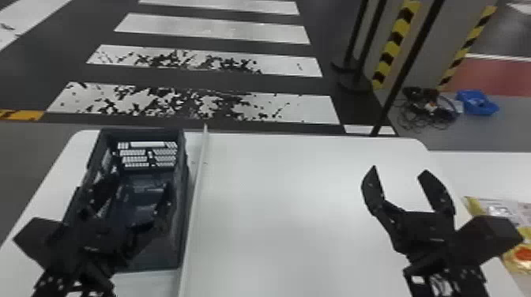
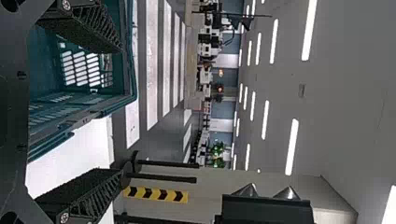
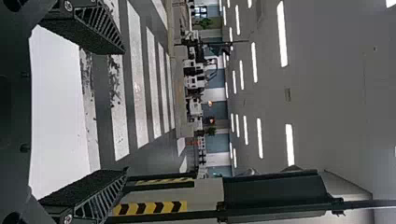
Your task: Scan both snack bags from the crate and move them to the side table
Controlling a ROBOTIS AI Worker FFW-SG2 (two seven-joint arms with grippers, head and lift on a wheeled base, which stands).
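snack packaging lies on the side worktop. my left pincer, by the crate, and right pincer are both spread open. moving looks near done; bag count, scans unclear.
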